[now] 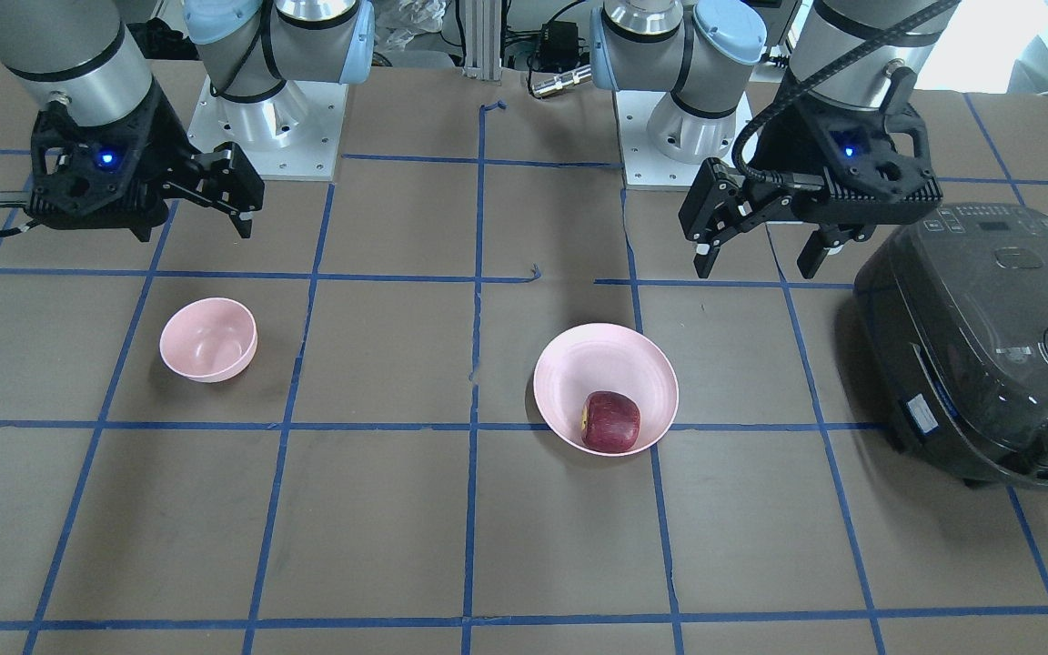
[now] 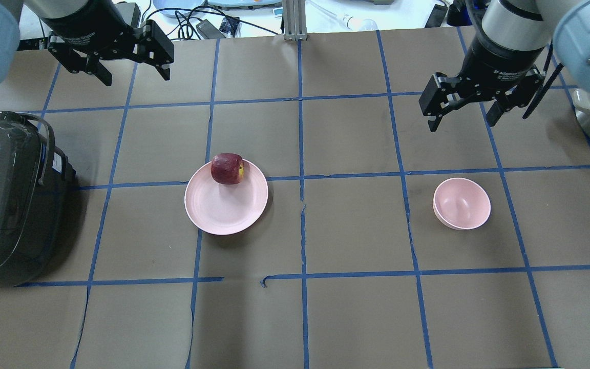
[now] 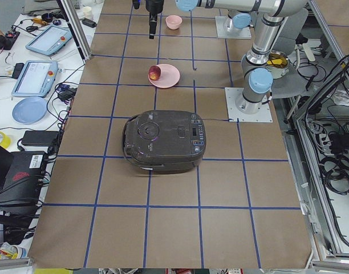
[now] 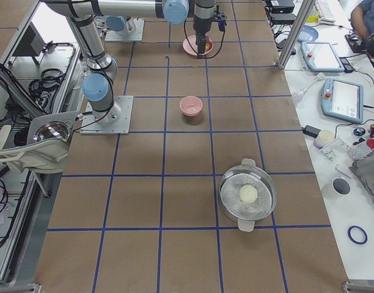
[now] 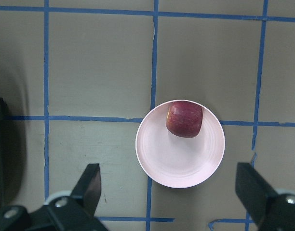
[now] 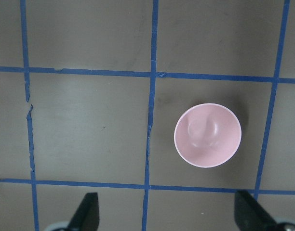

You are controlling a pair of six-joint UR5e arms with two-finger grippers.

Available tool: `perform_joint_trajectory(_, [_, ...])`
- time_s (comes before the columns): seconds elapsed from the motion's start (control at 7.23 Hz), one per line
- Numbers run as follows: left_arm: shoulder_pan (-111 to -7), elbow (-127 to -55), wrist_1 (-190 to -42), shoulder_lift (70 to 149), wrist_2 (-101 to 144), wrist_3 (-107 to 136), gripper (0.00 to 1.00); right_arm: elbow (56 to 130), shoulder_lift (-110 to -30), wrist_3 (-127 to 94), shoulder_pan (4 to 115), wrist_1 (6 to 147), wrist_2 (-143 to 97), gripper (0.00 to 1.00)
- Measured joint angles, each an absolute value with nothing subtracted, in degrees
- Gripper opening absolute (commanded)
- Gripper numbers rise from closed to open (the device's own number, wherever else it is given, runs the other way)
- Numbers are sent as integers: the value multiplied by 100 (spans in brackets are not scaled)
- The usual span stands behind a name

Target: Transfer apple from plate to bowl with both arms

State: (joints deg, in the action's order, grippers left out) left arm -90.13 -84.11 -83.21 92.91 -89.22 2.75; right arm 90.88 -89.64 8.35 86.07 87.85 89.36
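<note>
The dark red apple [image 2: 227,168] lies on the far rim side of the wide pale pink plate [image 2: 223,207], left of the table's middle; both also show in the front view, apple [image 1: 610,421] on plate [image 1: 592,364]. The small light pink bowl [image 2: 462,203] stands empty on the right. My left gripper [image 2: 135,77] is open and empty, high above and beyond the plate; its wrist view shows the apple [image 5: 184,119] between the spread fingers. My right gripper [image 2: 461,123] is open and empty above and beyond the bowl [image 6: 207,134].
A black rice cooker [image 2: 3,200] stands at the table's left end, close to the plate's left. A steel pot [image 4: 248,195] holding a pale round object sits at the right end. Blue tape lines grid the brown table [image 2: 356,230].
</note>
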Motion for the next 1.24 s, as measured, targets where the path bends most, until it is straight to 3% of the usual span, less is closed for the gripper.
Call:
perform_joint_trajectory(0.55, [-9025,-8403,-8419,9308,-8964,280,100,9499,-8592,2462,7339,9144,8845,100])
perform_joint_trajectory(1.24, [-9020,-8396,-8457,9358,-8964,291,100,11472,-7986,2685,7215,11700,8942,100])
